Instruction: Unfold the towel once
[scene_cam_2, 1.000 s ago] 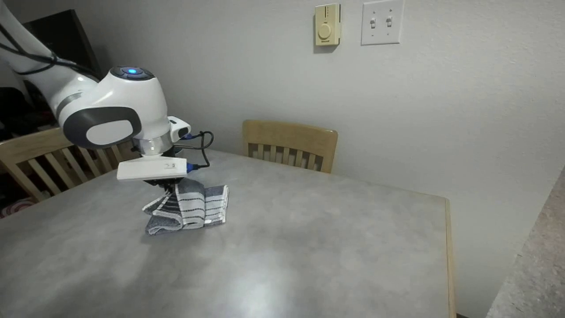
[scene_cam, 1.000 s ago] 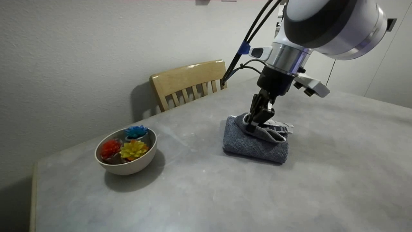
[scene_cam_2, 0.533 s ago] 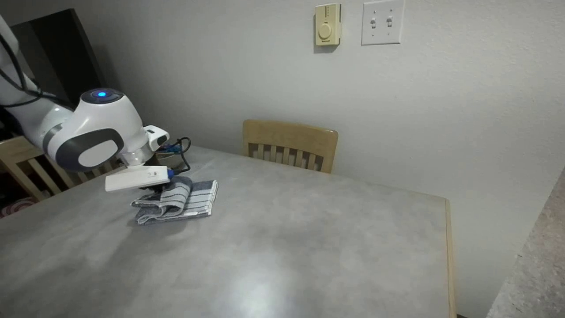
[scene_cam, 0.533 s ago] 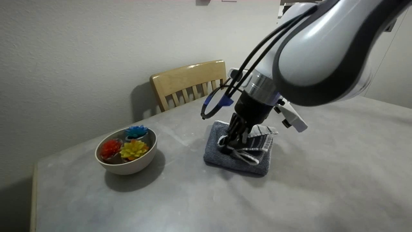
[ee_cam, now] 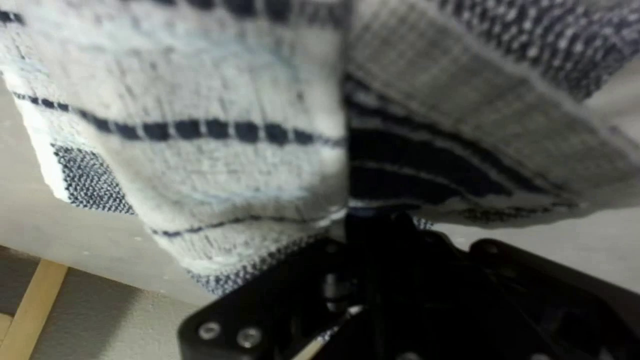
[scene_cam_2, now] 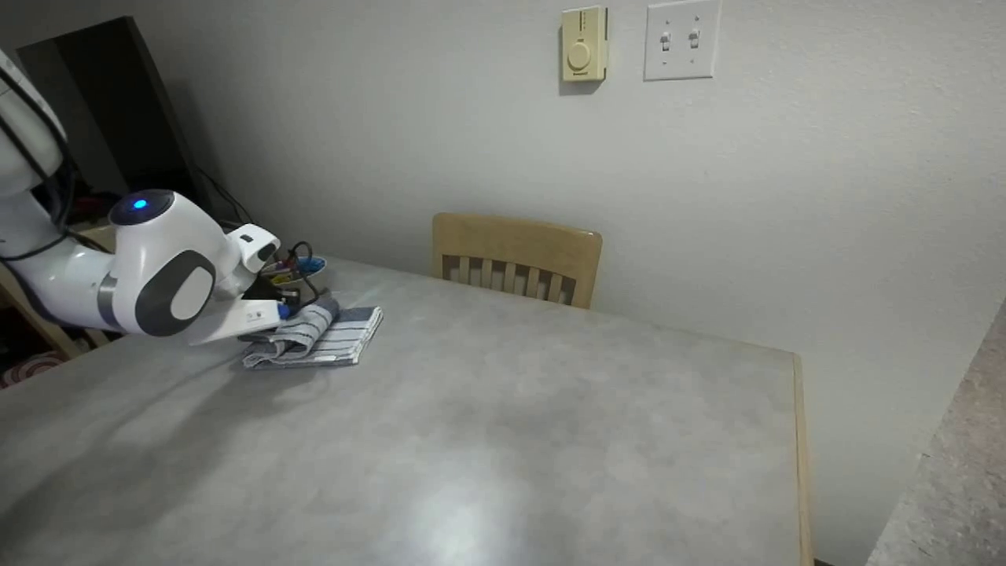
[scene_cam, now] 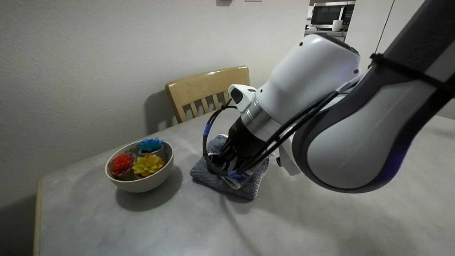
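In an exterior view we look down over the grey table (scene_cam: 106, 227) to a pale wall (scene_cam: 89, 53); the robot arm (scene_cam: 348, 153) is so near that it looks huge at the picture's right, with the white bowl (scene_cam: 145, 185) at the left. In an exterior view with a thermostat (scene_cam_2: 583, 45) and a light switch plate (scene_cam_2: 681, 39) up high, we look down over the table too, but the robot arm is smaller and sits at the picture's left. Both exterior views share the table, robot arm, white bowl, towel (scene_cam_2: 322, 344) and a wooden chair (scene_cam: 209, 82). The wrist view is the nearest: it looks along the black gripper (ee_cam: 367, 225), which comes in from the bottom, right onto the towel's stripes, with bits of table behind.
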Robot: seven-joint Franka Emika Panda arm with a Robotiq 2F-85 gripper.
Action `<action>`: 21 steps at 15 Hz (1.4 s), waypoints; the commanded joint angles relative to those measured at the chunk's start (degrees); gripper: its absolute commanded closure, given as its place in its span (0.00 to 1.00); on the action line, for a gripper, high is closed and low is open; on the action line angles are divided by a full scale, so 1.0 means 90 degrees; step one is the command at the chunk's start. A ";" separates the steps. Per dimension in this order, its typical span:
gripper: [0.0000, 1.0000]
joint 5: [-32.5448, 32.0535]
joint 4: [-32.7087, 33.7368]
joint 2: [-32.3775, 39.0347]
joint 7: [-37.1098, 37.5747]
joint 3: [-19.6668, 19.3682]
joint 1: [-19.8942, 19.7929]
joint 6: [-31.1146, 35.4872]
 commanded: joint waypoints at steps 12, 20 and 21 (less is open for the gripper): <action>0.99 -0.0583 -0.0804 -0.0867 0.2059 0.0420 -0.2043 -0.0253; 0.99 -0.0491 -0.1678 -0.1639 0.2040 0.1559 -0.3351 -0.0350; 0.99 -0.0491 -0.1746 -0.1725 0.2034 0.1626 -0.3378 -0.0335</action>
